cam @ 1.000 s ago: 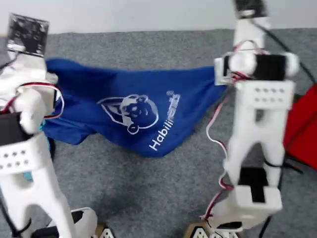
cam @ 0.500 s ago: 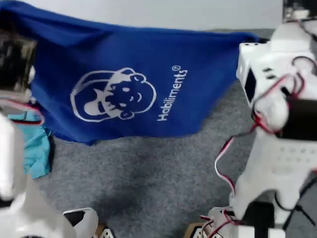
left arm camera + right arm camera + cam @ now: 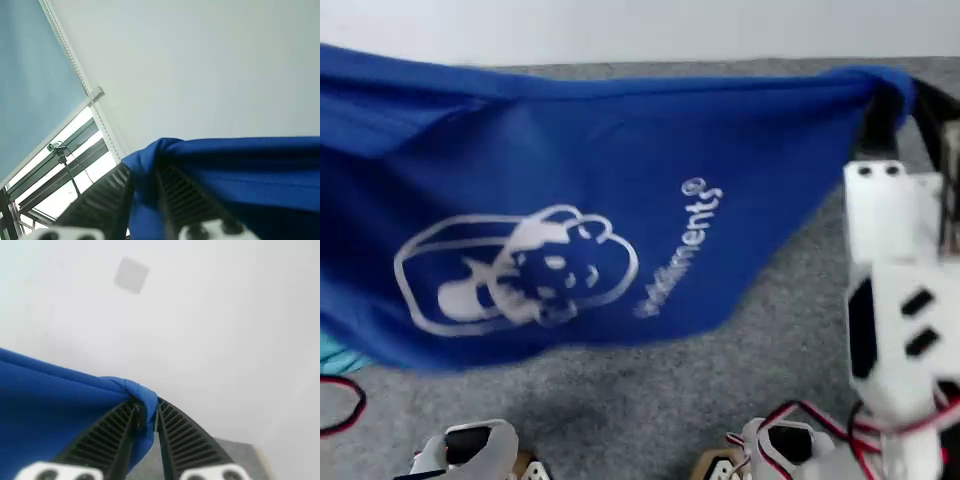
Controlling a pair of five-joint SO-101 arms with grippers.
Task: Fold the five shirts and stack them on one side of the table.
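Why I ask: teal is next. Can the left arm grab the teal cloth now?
Probably not: left gripper is shut on the blue shirt held aloft, which hides most of the teal cloth.

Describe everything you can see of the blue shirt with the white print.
The blue fabric shirt hangs spread wide over the grey carpeted table, stretched between two upper corners. The left gripper pinches one corner, the right gripper the other. A white cartoon graphic and lettering show on its front. Its lower edge sags in a curve.
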